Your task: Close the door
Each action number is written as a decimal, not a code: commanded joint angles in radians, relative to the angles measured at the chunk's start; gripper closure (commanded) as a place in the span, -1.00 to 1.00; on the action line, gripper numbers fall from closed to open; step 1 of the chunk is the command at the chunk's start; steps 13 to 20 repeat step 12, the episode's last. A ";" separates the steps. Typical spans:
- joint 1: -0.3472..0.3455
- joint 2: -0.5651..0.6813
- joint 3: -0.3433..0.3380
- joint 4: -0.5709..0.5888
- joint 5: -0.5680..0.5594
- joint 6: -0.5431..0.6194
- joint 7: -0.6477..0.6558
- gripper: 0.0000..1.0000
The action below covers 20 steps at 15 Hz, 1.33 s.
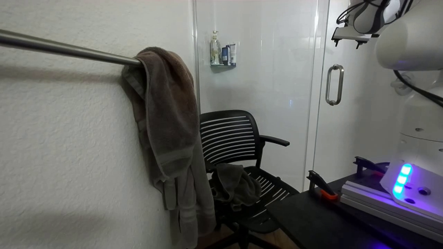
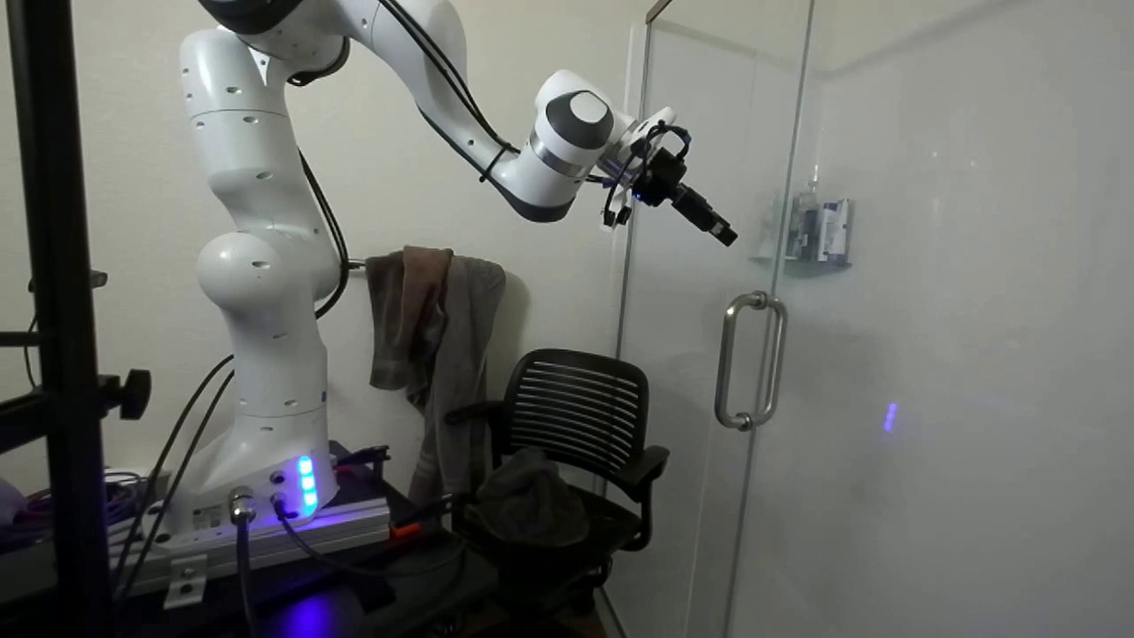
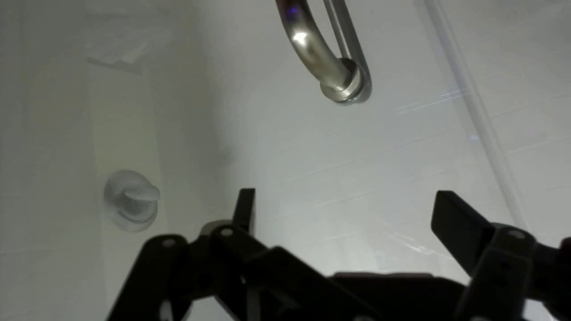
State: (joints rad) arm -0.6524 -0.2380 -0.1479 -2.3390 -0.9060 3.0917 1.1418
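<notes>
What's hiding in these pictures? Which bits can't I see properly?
Bottom of the door: behind the black table in an exterior view.
Top of the handle: cut off by the wrist view's top edge.
Any writing on the bottles: too small to read in both exterior views.
Part of the chair seat: under the crumpled cloth in both exterior views.
Top of the robot arm: cut off by an exterior view's top edge.
</notes>
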 commanded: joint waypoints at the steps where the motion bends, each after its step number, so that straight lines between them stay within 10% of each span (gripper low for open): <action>1: -0.071 -0.003 0.057 0.085 -0.108 -0.050 0.071 -1.00; 3: -0.101 -0.006 0.085 0.129 -0.202 -0.090 0.134 -1.00; 9: 0.136 -0.107 0.046 -0.153 0.063 -0.151 -0.202 -1.00; 20: 0.129 -0.066 0.058 -0.116 0.037 -0.128 -0.150 -1.00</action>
